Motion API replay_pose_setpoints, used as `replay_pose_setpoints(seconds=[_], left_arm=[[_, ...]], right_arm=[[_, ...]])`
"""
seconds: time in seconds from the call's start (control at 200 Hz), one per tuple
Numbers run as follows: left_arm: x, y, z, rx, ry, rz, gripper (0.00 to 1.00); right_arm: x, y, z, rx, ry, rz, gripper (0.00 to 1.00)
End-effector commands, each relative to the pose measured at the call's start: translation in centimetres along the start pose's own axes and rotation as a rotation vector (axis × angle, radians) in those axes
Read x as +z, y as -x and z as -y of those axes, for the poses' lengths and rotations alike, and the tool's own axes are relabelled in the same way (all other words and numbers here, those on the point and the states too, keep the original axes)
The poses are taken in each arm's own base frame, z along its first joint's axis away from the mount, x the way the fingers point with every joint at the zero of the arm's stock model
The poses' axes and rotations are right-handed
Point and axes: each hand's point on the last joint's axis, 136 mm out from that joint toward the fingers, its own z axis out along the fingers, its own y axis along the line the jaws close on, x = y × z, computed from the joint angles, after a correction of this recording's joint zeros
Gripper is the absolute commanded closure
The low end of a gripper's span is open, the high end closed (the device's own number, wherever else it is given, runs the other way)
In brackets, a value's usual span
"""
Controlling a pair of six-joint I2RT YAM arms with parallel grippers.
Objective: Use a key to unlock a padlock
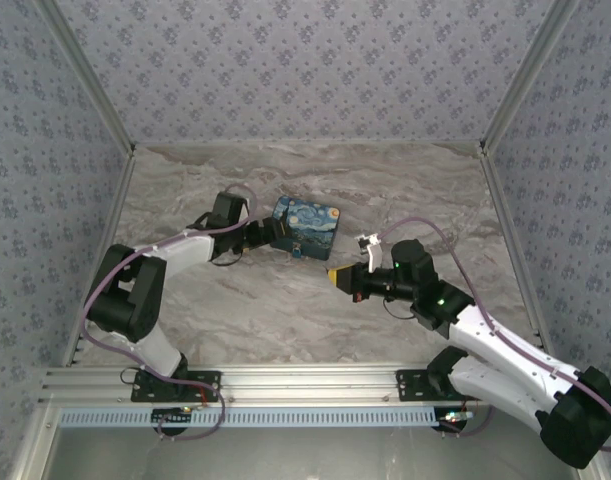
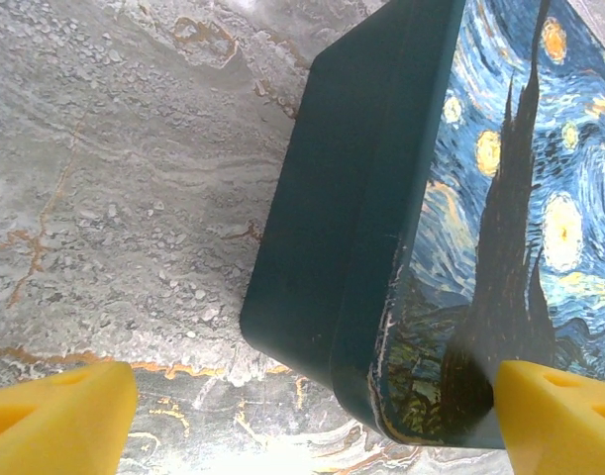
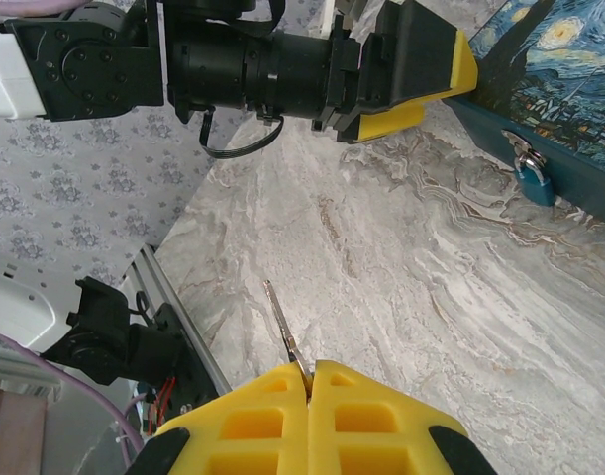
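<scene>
Right wrist view: right claw pinched shut on the key, padlock at 2 o'clock.

The key's thin silvery blade juts from between the yellow fingers toward 11 o'clock, above the marbled table. The padlock hangs on the dark teal side wall of the starry-night box, well apart from the key. Its long axis runs from the shackle at 11 o'clock to the body at 5 o'clock. It is tiny and teal-blue, with a thin silvery shackle loop. The left claw stands wide open, one finger over the painted lid and the other off the box, above bare table.
</scene>
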Motion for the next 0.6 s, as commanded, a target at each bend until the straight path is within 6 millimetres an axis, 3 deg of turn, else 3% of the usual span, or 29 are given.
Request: replay_pose_setpoints(seconds=[0.0, 0.31, 0.595], left_arm=[[-0.1, -3.3, -2.6, 0.001, 0.085, -0.078, 0.09], [-1.2, -5.7, -5.6, -0.031, 0.147, -0.1, 0.1], [-3.5, -6.3, -8.5, -0.078, 0.198, -0.068, 0.1]], right_arm=[[-0.2, 1.4, -1.0, -0.013, 0.013, 0.029, 1.0], [0.2, 1.4, -0.9, -0.013, 0.008, 0.017, 1.0], [0.4, 1.4, -0.7, -0.014, 0.006, 0.012, 1.0]])
